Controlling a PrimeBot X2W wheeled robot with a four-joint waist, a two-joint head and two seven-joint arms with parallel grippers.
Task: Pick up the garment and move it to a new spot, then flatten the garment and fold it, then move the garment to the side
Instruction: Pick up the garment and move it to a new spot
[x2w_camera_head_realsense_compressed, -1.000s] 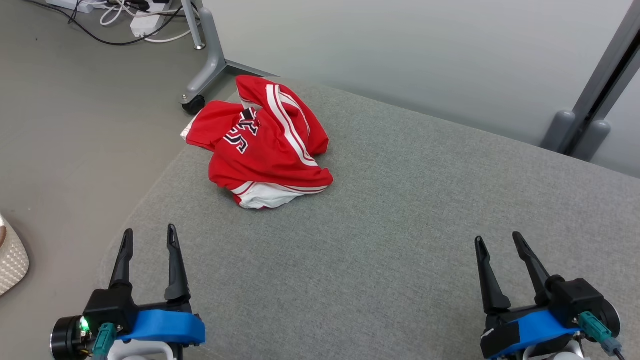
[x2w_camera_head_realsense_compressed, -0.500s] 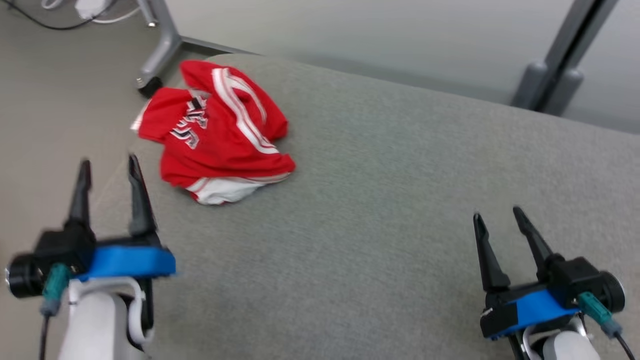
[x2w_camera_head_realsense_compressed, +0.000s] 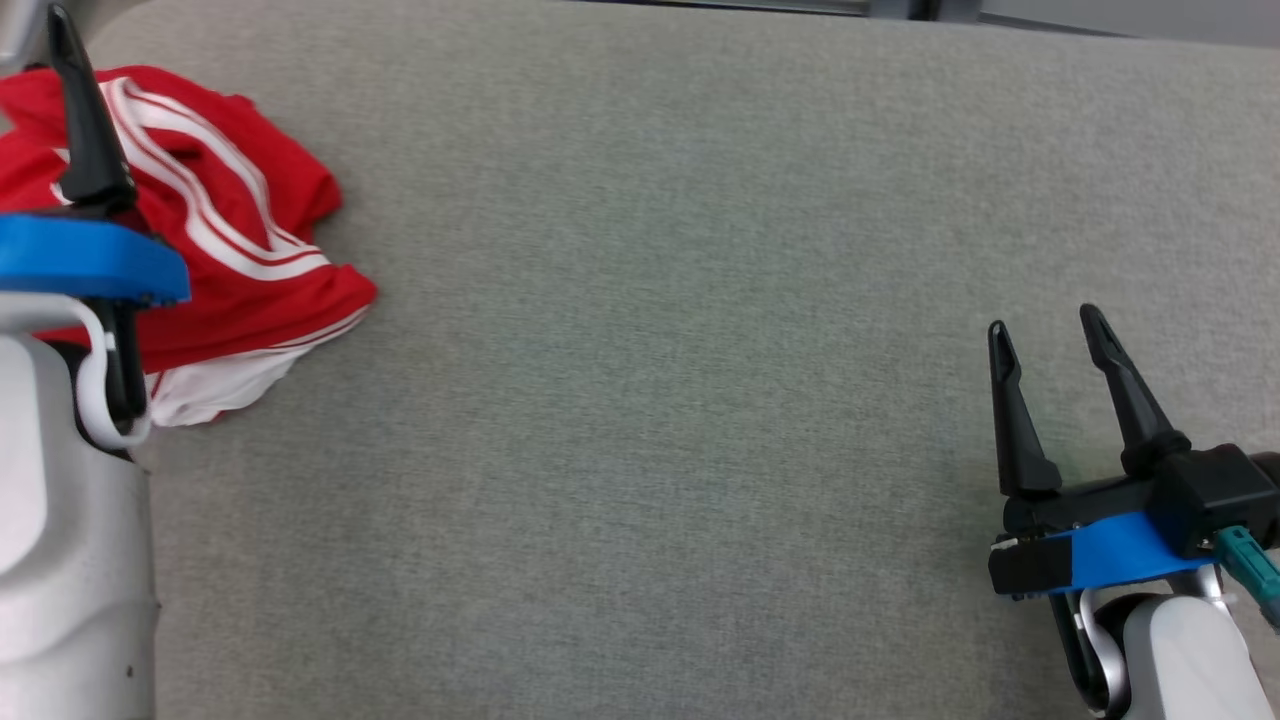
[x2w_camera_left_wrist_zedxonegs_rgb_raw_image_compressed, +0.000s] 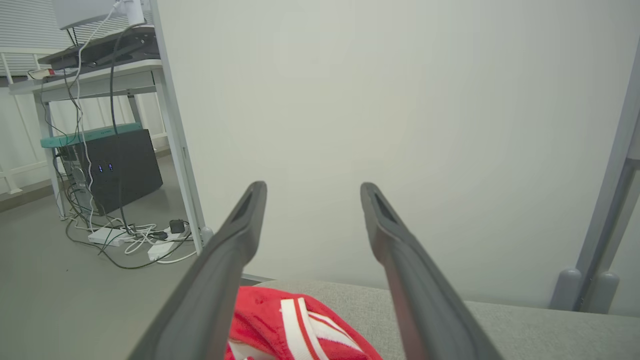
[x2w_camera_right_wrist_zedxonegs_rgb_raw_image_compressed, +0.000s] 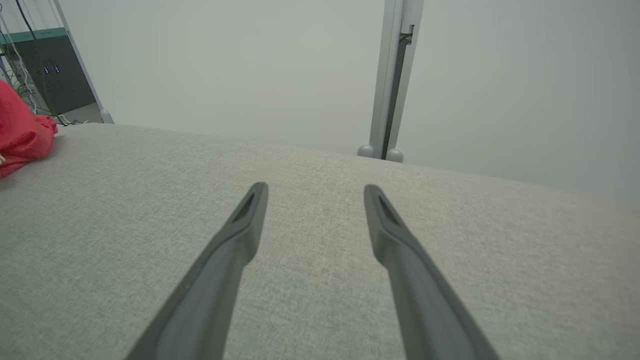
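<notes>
Since a second ago the head camera has been tipping down, so the whole picture is sitting differently. Even so, the left gripper (x2w_camera_left_wrist_zedxonegs_rgb_raw_image_compressed: 312, 189) is now reaching over the crumpled red jersey with white stripes (x2w_camera_head_realsense_compressed: 250, 270), where earlier it was waiting short of it.

Nearest in the head view, the pale left forearm (x2w_camera_head_realsense_compressed: 60, 560) is rising up the left edge, with a blue band (x2w_camera_head_realsense_compressed: 90, 260) sitting across the gripper base. One long dark finger is crossing the red cloth. In the left wrist view both fingers are standing wide apart with nothing between them, and the jersey is lying below them. They are not touching it.

At the lower right of the head view, the right gripper (x2w_camera_head_realsense_compressed: 1043, 322) is hanging over the bare grey woven cushion (x2w_camera_head_realsense_compressed: 650, 400), well apart from the jersey. Its jaws are also spreading wide and gripping nothing.

Farther out, the jersey is lying bunched at the left end of the cushion, with a white hem showing on its near side.

Beyond the cushion, a pale wall panel (x2w_camera_left_wrist_zedxonegs_rgb_raw_image_compressed: 400, 125) is standing, with a grey upright post (x2w_camera_right_wrist_zedxonegs_rgb_raw_image_compressed: 395, 75) against it. To the left, a white-legged desk (x2w_camera_left_wrist_zedxonegs_rgb_raw_image_compressed: 85, 80) is sheltering a black box (x2w_camera_left_wrist_zedxonegs_rgb_raw_image_compressed: 120, 170), and tangled cables with white power strips (x2w_camera_left_wrist_zedxonegs_rgb_raw_image_compressed: 130, 240) are lying on the floor.
</notes>
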